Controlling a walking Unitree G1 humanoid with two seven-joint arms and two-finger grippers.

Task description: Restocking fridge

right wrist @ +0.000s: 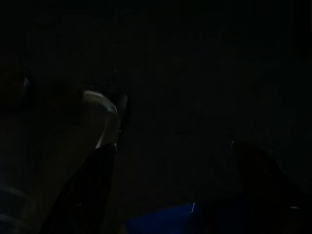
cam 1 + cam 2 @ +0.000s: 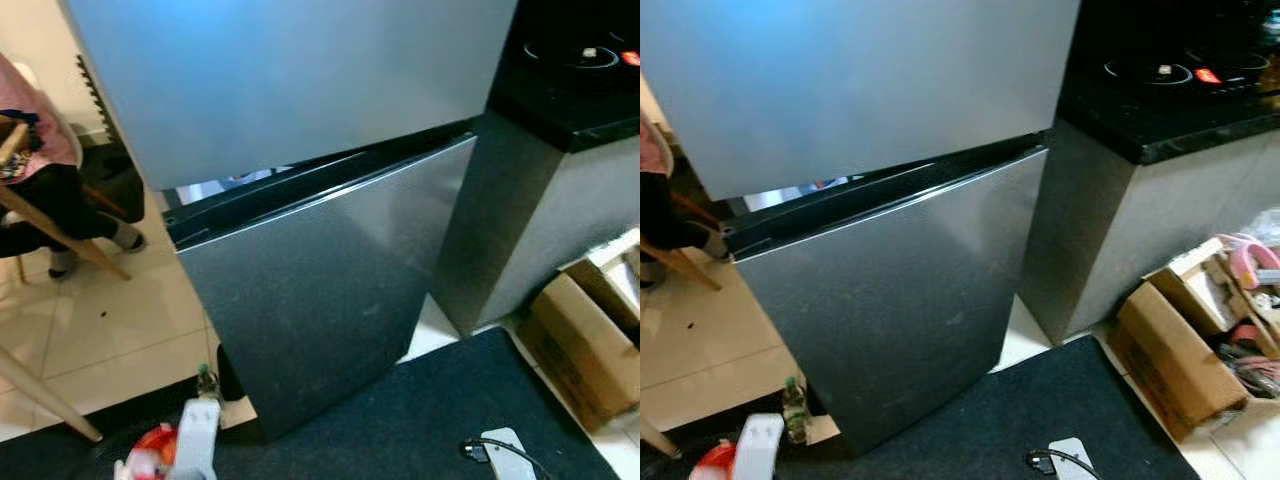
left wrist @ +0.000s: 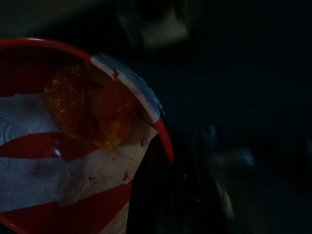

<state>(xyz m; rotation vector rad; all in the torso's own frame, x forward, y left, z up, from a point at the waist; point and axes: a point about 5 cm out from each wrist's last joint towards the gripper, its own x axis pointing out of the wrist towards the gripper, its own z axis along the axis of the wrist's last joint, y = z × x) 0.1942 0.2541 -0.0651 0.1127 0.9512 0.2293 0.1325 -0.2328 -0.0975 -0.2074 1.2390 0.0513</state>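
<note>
The restocking is looking barely begun, as a judgement: the robot is standing before the fridge (image 2: 320, 250), whose dark lower door is standing ajar with a slit of lit interior showing at about 9 o'clock of the seam, while the pale upper door is sitting closed. The fridge is showing smooth brushed grey metal, flat panels with crisp edges and a black gap between them. The left hand (image 3: 165, 195) is carrying a red bowl (image 3: 73, 141) lined with white paper, round-rimmed and glossy, with something orange and translucent (image 3: 87, 112), crinkled like wrapped food, lying inside; a dark finger is lying over the rim, so the hand seems to be gripping the bowl, which is sitting at about 7 o'clock in the left eye view, low by the fridge's foot. A small green-capped bottle (image 2: 206, 380) is standing on the floor just beside the fridge corner. The right hand (image 1: 165, 185) is hanging in deep shade, and I cannot tell whether it is clenched or released. At 3 o'clock a black glossy surface (image 2: 570, 100) is capping a grey speckled cabinet, with a worn cardboard box (image 2: 590, 340) below it. Opening the door wider and placing the food is all remaining to do.
</note>
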